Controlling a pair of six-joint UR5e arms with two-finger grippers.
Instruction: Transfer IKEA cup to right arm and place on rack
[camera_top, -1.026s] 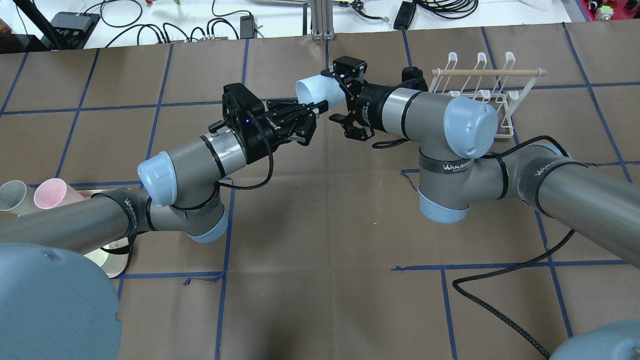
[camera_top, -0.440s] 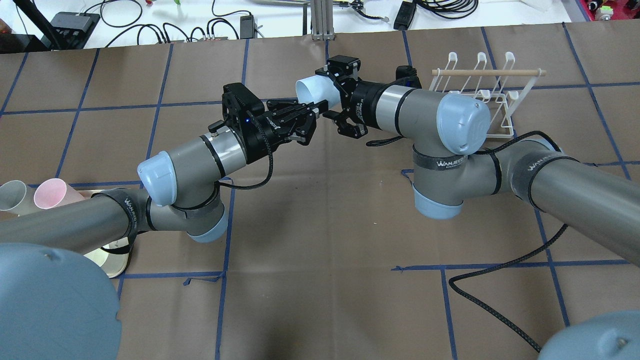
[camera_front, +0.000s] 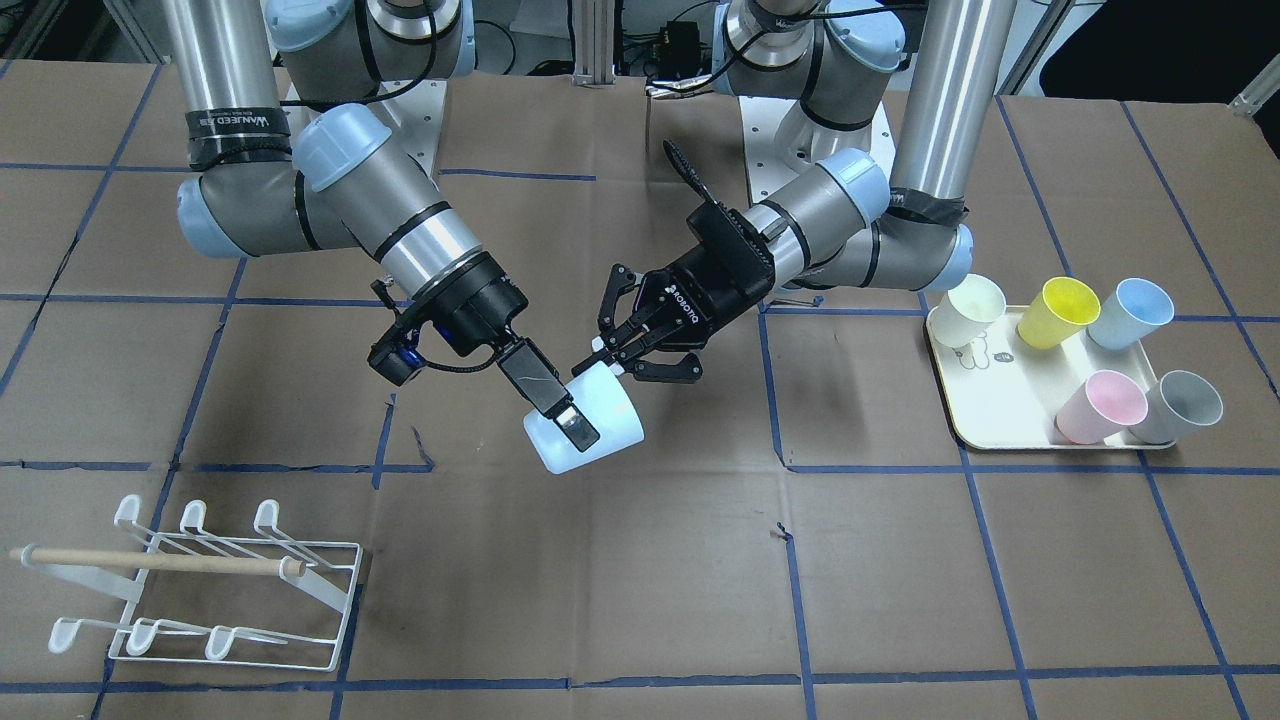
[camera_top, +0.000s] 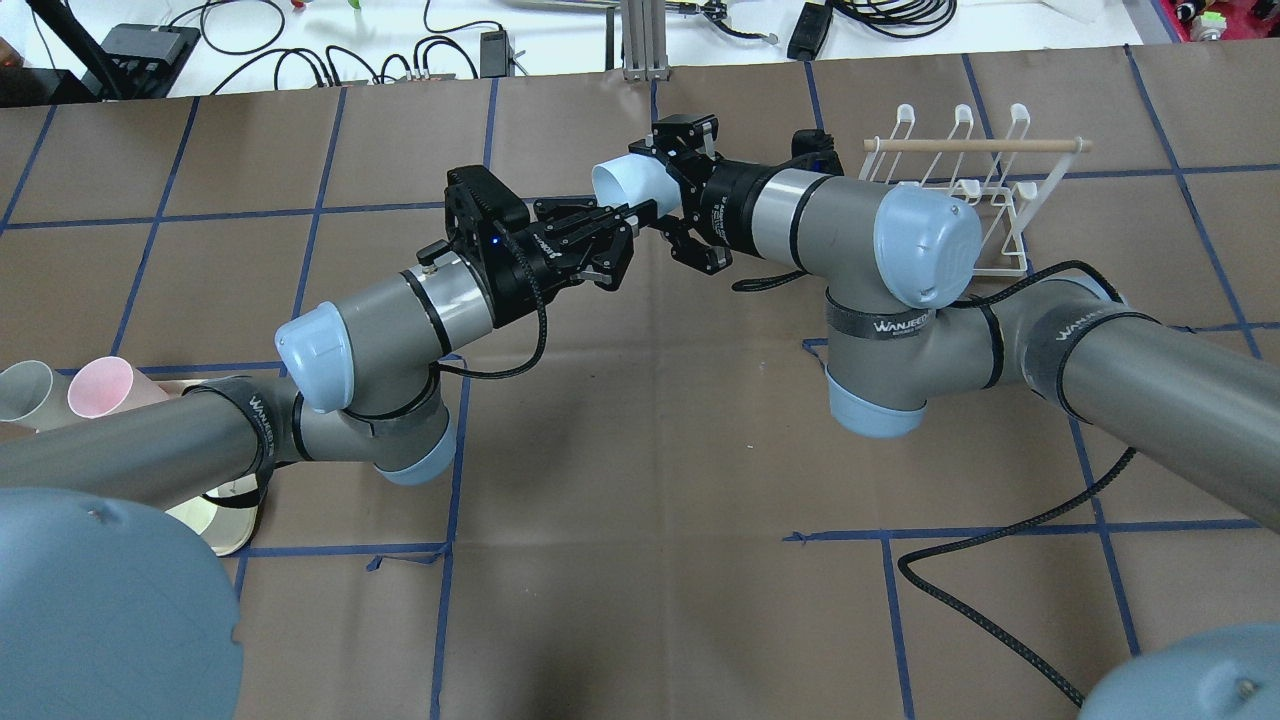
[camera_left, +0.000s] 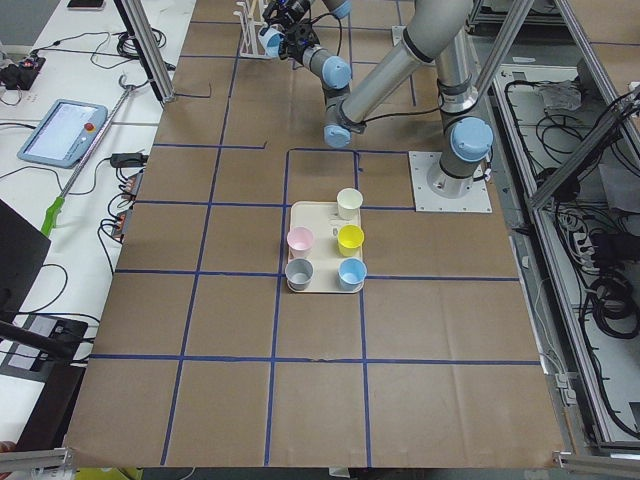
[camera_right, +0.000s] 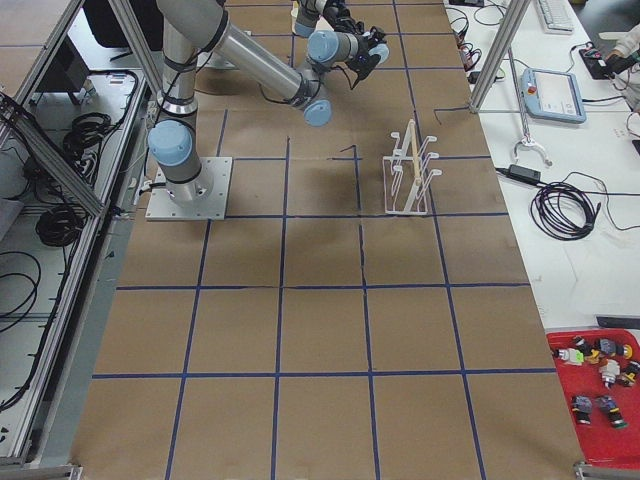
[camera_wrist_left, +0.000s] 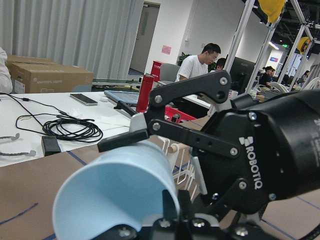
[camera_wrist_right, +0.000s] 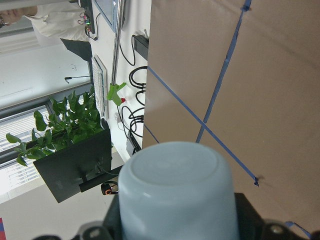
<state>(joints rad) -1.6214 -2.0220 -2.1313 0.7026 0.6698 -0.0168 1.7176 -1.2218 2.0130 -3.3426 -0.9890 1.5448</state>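
The pale blue IKEA cup hangs on its side above the table's middle. My left gripper is shut on the cup's rim; it also shows in the overhead view. My right gripper is open, its two flat fingers lying along either side of the cup's base end. The right wrist view shows the cup's bottom filling the gap between the jaws. The white wire rack with its wooden dowel stands beyond my right arm.
A cream tray on my left side holds cream, yellow, blue, pink and grey cups. A black cable trails over the brown paper under my right arm. Cables and gear lie past the table's far edge.
My right gripper has moved left along the cup and turned a little, so its fingers now flank the cup's body. My left arm and the cup have stayed still.
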